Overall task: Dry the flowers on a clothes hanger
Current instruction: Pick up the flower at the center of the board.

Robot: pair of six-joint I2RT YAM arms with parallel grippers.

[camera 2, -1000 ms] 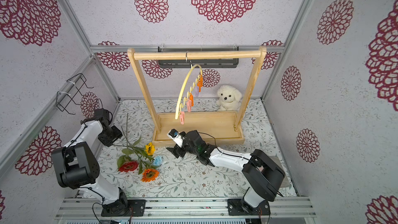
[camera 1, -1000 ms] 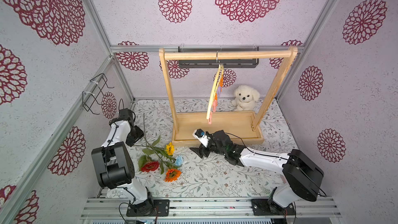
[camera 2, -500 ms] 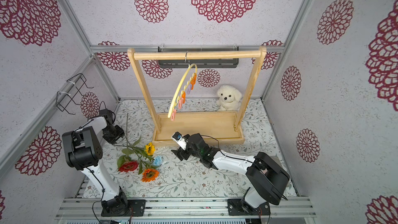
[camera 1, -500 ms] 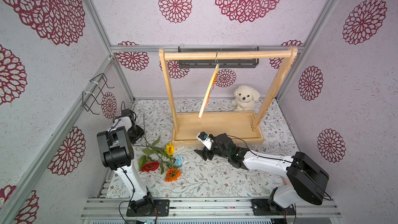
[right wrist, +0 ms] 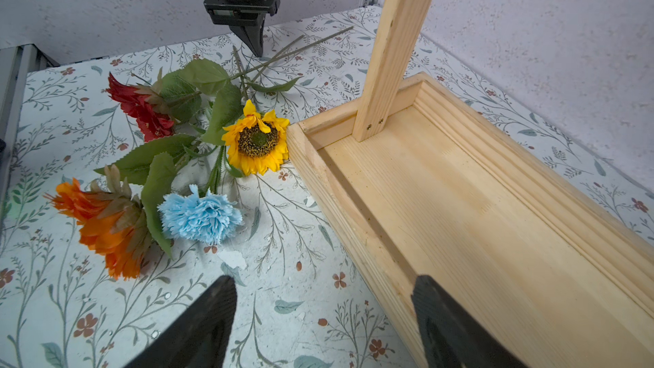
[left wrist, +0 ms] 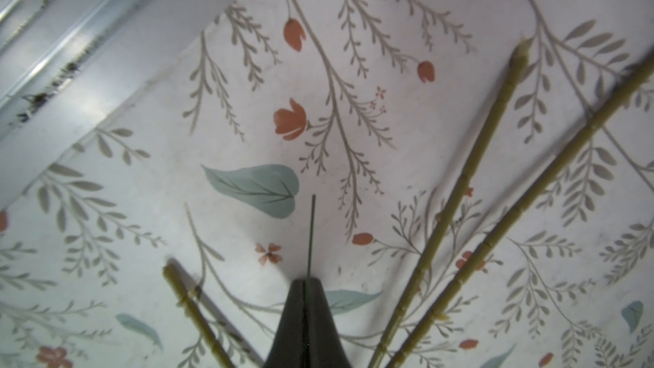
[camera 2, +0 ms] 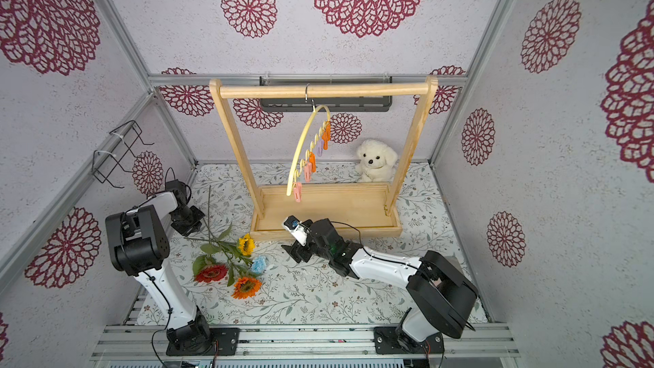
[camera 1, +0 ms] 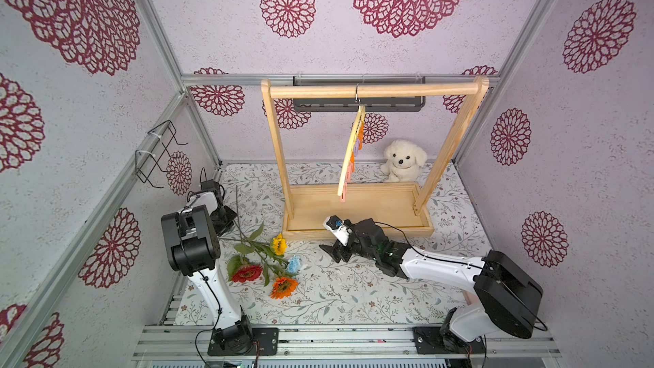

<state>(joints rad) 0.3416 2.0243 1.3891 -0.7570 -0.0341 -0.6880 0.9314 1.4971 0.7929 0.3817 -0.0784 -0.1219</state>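
Several flowers lie on the table left of the rack: the sunflower (camera 1: 278, 244) (right wrist: 257, 139), a red bloom (camera 1: 247, 272) (right wrist: 139, 107), an orange bloom (camera 1: 284, 287) (right wrist: 102, 221) and a light-blue carnation (camera 1: 293, 264) (right wrist: 200, 215). Their stems fan toward the left wall. My left gripper (left wrist: 306, 279) (right wrist: 257, 52) (camera 1: 230, 226) is shut on a thin dark green stem (left wrist: 312, 231) near its end, and thicker stems (left wrist: 470, 178) lie beside it. The pale yellow clothes hanger (camera 2: 308, 150) (camera 1: 351, 152) with its clothespins hangs from the rack's bar. My right gripper (right wrist: 323, 292) (camera 1: 336, 251) is open and empty, low by the rack's front left corner.
The wooden rack (camera 1: 375, 90) with its tray base (right wrist: 460, 207) takes up the middle back of the table. A white plush dog (camera 1: 401, 164) sits behind it. A black wire basket (camera 1: 155, 153) hangs on the left wall.
My left gripper has shut on the thin stem and its arm has come down nearer the table. The hanger has swung and turned on the bar. The right gripper drifted slightly right.
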